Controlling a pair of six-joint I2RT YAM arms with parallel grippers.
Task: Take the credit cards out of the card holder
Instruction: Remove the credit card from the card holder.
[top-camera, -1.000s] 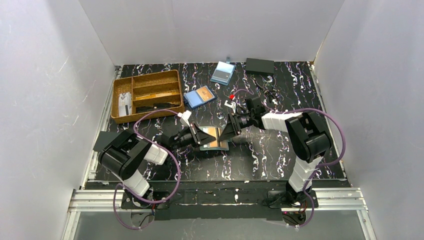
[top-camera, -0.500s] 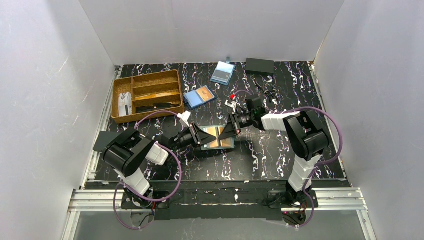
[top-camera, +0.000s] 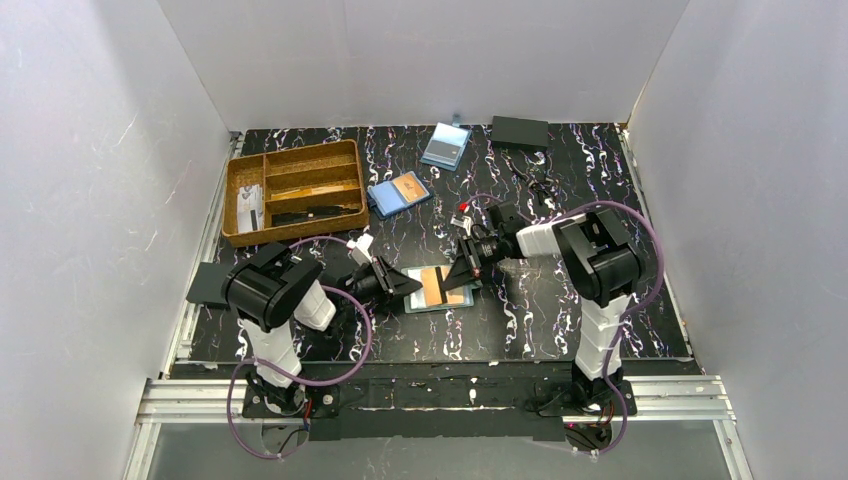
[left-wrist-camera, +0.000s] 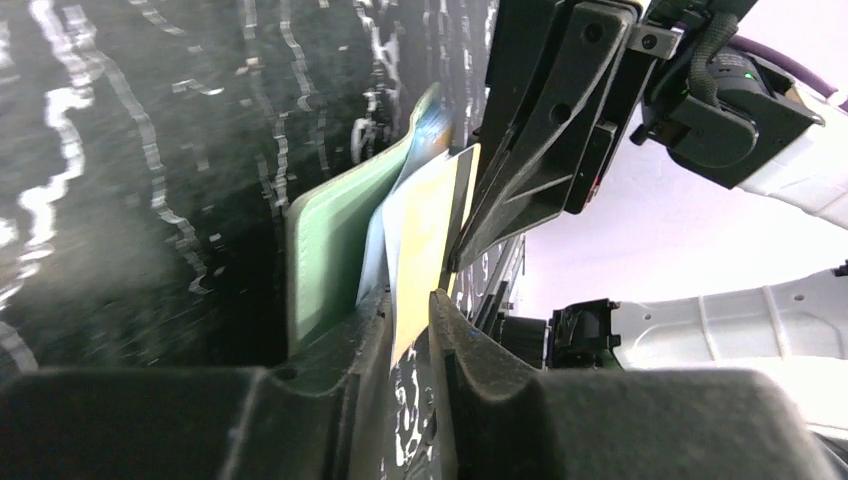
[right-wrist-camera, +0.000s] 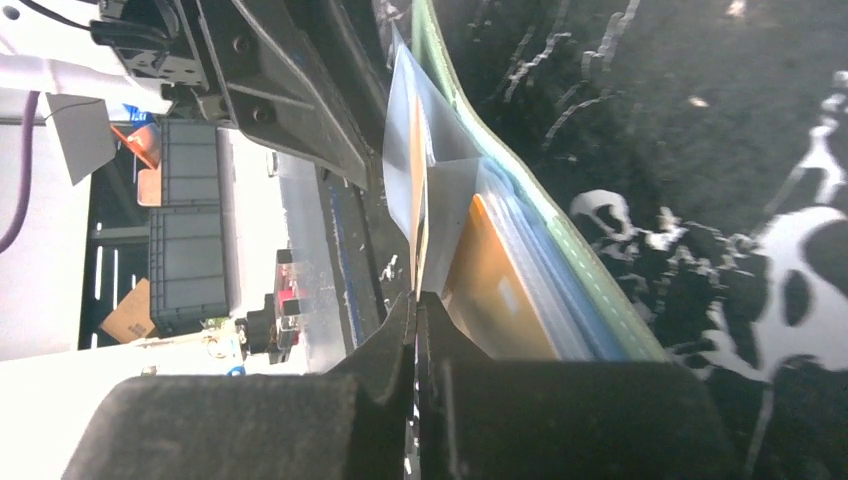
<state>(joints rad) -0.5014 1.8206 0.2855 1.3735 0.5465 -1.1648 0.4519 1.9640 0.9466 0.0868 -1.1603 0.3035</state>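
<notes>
The teal-green card holder (top-camera: 440, 305) lies on the table between my two grippers, with an orange credit card (top-camera: 438, 284) over it. In the left wrist view the holder (left-wrist-camera: 325, 240) stands just outside my left gripper (left-wrist-camera: 412, 300), whose jaws are nearly together on the yellow-orange card's (left-wrist-camera: 425, 230) edge. My right gripper (right-wrist-camera: 417, 298) is shut on the thin edge of a card (right-wrist-camera: 412, 170) that stands off the holder (right-wrist-camera: 560, 250). Another orange card (right-wrist-camera: 495, 300) still sits in the sleeve. From above, the left gripper (top-camera: 403, 287) and right gripper (top-camera: 462, 275) face each other across the holder.
A wooden divided tray (top-camera: 295, 190) stands at the back left. A bright blue holder with an orange card (top-camera: 398, 193), a pale-blue holder (top-camera: 446, 146) and a black box (top-camera: 520, 131) lie behind. Small white and red bits (top-camera: 462, 208) sit near the right arm.
The right gripper has shut on a card edge. The holder and cards have come down from a raised tilt towards the table. Both grippers have moved a little apart and lower.
</notes>
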